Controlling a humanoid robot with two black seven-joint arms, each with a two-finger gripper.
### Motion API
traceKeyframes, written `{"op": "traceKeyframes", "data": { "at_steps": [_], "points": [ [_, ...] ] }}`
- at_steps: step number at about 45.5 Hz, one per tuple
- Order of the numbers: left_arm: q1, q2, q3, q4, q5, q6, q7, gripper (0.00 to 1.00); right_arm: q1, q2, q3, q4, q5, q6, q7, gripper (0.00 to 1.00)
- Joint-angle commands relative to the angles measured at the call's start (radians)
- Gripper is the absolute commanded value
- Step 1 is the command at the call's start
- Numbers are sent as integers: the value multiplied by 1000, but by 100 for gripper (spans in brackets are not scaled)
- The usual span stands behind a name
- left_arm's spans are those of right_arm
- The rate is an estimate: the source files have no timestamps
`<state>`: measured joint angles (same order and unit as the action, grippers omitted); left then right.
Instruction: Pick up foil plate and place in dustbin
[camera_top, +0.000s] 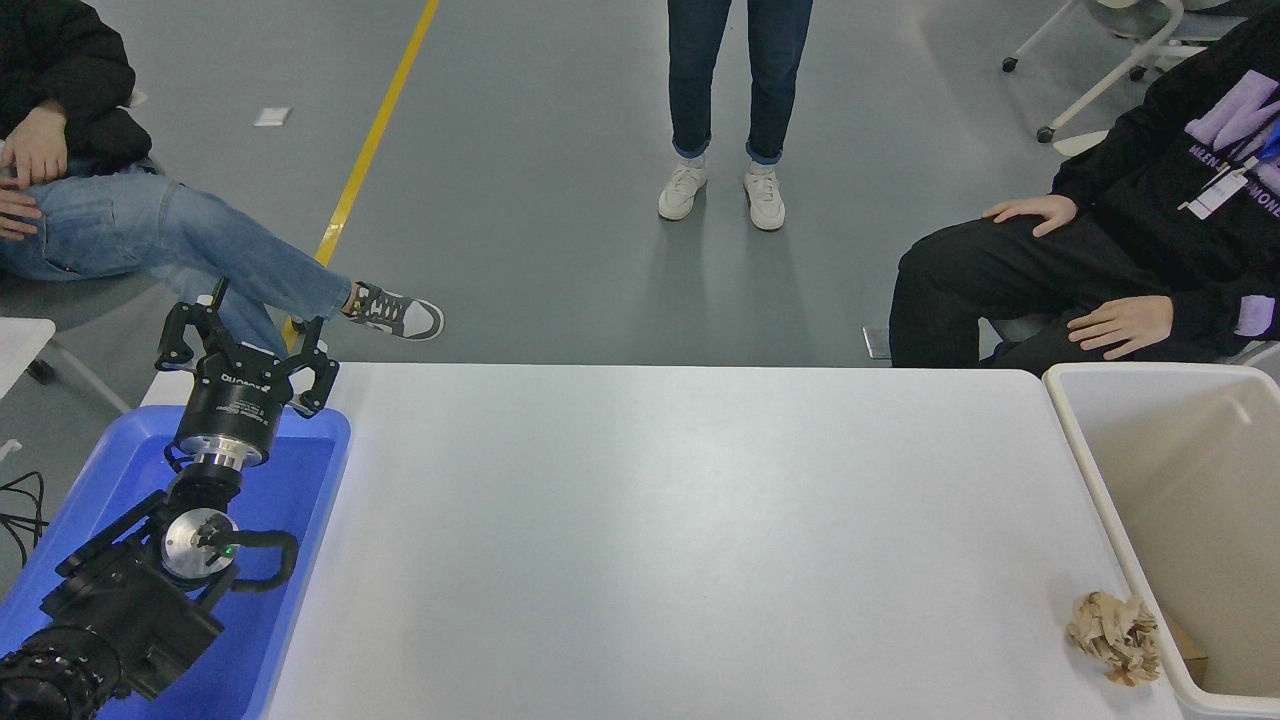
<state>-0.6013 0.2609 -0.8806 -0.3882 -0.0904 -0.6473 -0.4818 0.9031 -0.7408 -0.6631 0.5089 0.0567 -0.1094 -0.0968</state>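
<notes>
The foil plate does not show in the head view now. The dustbin (1086, 472) is a cream plastic bin at the table's right edge, and the part of its inside that I can see holds only a brown scrap in the near corner. My left gripper (247, 350) is parked at the lower left, over the far end of a blue tray, with its fingers spread and nothing between them. My right arm and gripper are out of view.
A blue tray (305, 480) lies at the table's left under my left arm. A crumpled brown paper ball (1115, 635) lies on the table beside the dustbin's near left wall. Two people sit at the far corners and one stands beyond the far edge.
</notes>
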Motion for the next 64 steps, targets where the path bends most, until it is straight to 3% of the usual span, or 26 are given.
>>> {"op": "traceKeyframes", "data": {
  "at_steps": [1,3,16,22,30,40,50,64],
  "points": [
    [0,0,2,0,0,0,0,98,285,-86,-275,359,0,2,0,96],
    [-2,0,2,0,0,0,2,98,365,-88,-351,422,2,13,0,100],
    [0,0,2,0,0,0,2,98,825,-77,-661,789,0,151,0,100],
    [0,0,2,2,0,0,2,98,1039,-32,-765,833,0,462,-1,100],
    [0,0,2,2,0,0,2,98,1238,106,-783,832,0,884,-4,100],
    [0,0,0,2,0,2,0,98,1415,211,-695,856,-5,895,-6,100],
    [0,0,0,2,-2,3,0,98,1496,305,-540,977,-97,895,-7,100],
    [0,0,0,0,0,3,2,98,1573,429,-498,994,-80,895,-6,100]
  ]
}}
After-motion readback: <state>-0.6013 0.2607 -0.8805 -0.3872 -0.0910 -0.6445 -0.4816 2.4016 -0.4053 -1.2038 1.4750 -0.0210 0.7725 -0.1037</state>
